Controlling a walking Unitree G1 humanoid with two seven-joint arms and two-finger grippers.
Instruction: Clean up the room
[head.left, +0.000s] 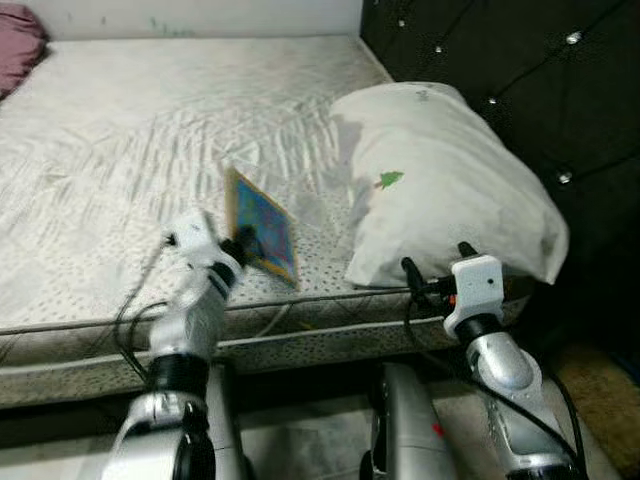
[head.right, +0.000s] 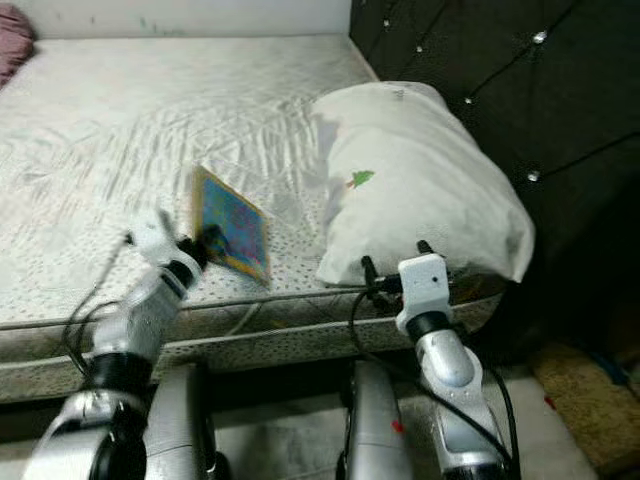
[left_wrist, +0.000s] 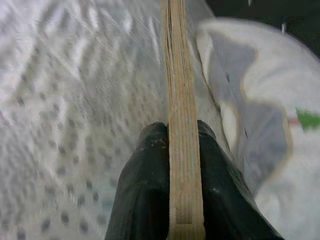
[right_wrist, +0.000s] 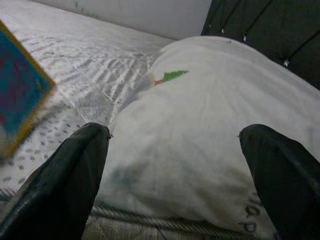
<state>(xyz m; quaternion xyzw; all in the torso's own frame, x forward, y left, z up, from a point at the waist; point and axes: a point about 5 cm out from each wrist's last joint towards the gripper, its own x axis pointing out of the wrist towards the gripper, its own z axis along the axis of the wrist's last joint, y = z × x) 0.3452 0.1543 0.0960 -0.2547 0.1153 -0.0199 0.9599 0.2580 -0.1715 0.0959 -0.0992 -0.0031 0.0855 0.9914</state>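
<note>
Blue, gold-edged book (head.left: 262, 228), tilted.

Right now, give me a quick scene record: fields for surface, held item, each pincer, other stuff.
surface: mattress, bare, wrinkled cover
held item: book, colourful cover, raised on edge above the mattress
left pincer: shut on the book's edge
right pincer: open, at the near end of the pillow
pillow: white, lying against the dark tufted headboard
far corner: pink cloth
</note>
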